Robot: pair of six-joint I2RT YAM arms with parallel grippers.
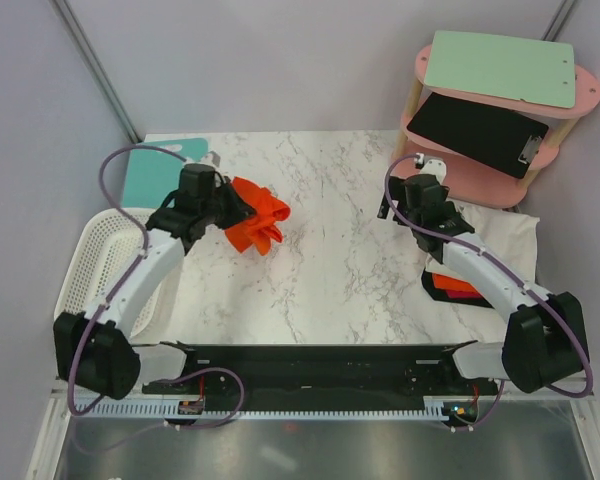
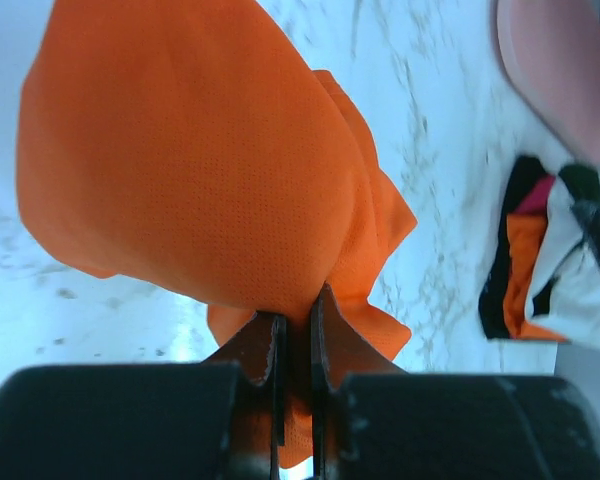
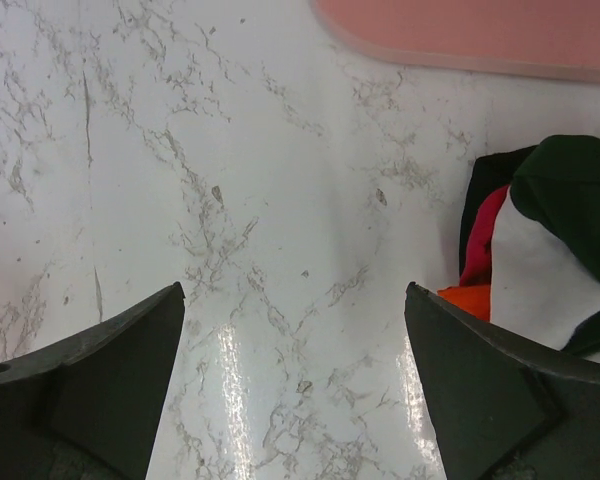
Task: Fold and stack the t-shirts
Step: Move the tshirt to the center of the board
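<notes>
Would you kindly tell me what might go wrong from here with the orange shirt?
The left pincer pinches a bunched fold of the t-shirt, so the cloth may slip out or land crumpled. The right pincer stands open over the table, away from it, so spreading it flat single-handed looks unlikely.

Left arm (image 1: pixel 145 268) lower left, right arm (image 1: pixel 485 275) lower right, white shells, black joints, chunky black base blocks (image 1: pixel 95 358), purple cables (image 1: pixel 113 172) looping off both, right gripper (image 3: pixel 295 300) with black wedge fingers (image 3: pixel 100 390)

Orange t-shirt (image 1: pixel 458 288) — hanging from the left gripper.
</notes>
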